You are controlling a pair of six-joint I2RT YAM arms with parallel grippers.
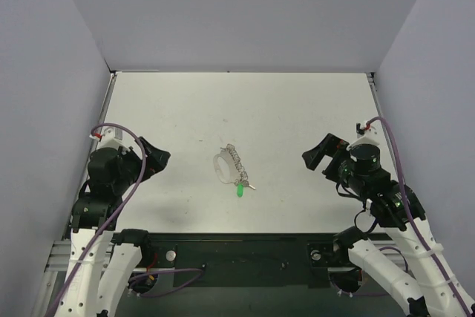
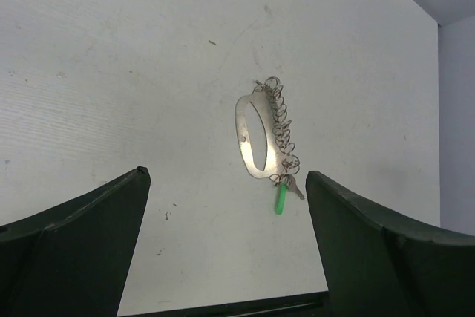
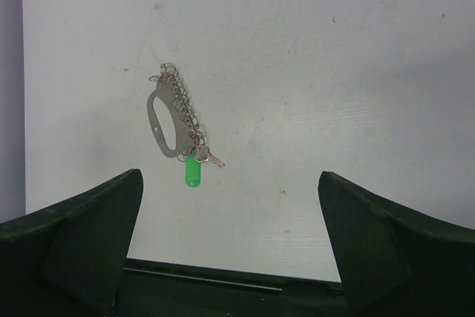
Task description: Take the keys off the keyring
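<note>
A keyring [image 2: 243, 128] lay on the white table [image 2: 111, 72], midway between its side edges. Its chain [image 2: 282, 128], key [image 2: 295, 189] and green tag [image 2: 280, 200] lay alongside.

You have a plain white desk [image 1: 312, 109], faintly flecked with dark specks. The keyring [image 2: 240, 133] reads pale silver. Its linked chain [image 2: 282, 128] and the key [image 2: 295, 189] are a brighter silver, and the tag [image 2: 280, 200] is vivid green. Your left gripper [image 1: 154, 155] and right gripper [image 1: 319, 152] are black, with purple cables [image 1: 393, 155].
</note>
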